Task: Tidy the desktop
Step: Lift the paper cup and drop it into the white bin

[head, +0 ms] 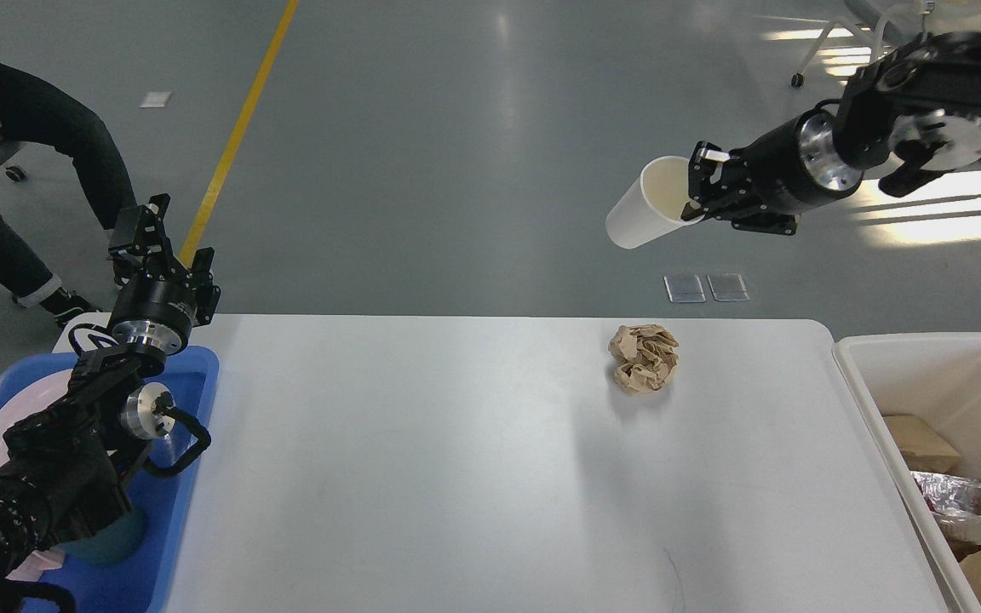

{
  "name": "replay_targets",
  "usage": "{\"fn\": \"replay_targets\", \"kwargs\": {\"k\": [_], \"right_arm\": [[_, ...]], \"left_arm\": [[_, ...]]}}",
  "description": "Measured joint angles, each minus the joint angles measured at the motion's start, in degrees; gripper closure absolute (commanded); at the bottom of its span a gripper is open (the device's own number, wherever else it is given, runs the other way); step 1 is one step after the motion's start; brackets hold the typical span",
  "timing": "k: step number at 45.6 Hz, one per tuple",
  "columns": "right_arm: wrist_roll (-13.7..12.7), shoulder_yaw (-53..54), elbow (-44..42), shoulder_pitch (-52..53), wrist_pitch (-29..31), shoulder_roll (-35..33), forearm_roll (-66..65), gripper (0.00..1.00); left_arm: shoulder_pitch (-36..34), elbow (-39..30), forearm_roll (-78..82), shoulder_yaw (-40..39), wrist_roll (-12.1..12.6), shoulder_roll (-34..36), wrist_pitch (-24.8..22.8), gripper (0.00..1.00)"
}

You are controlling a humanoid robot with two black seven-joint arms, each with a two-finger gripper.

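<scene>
A smooth grey floor fills the room beyond the table, glossy enough to carry a pale streak of reflected light. A yellow line runs across the floor from the upper middle down toward the left. Left of the line lies a small white scrap, and further left a seated person's legs in dark jeans. Far to the right of the line, bright bands of sunlight fall on the floor beneath a white chair on castors. Two small clear plates lie on the floor.

We see the bench is wide open in the middle. Only a crumpled brown paper ball stands near its far edge; the blue tray and the white bin close both sides.
</scene>
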Motion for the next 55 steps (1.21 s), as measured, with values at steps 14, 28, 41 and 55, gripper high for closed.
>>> {"fn": "replay_targets", "kwargs": {"k": [14, 28, 41, 55], "right_arm": [[-0.19, -0.98, -7.39, -8.79, -1.78, -6.91, -0.83, 1.00], [-0.19, -0.04, -20.64, -34.37, -18.68, -8.87, 0.04, 1.00], [-0.17, -0.34, -24.21, -48.75, -35.19, -8.93, -0.02, 0.16], [-0.27, -0.15, -30.87, -55.61, -36.15, -5.23, 0.10, 0.00]], "left_arm": [[0.00, 0.00, 0.00, 0.00, 0.00, 0.00, 0.00, 0.03], [0.00, 0.00, 0.00, 0.00, 0.00, 0.03, 0.00, 0.03], [0.00, 0.00, 0.00, 0.00, 0.00, 0.04, 0.00, 0.03], [0.00, 0.00, 0.00, 0.00, 0.00, -0.02, 0.00, 0.03]]}}
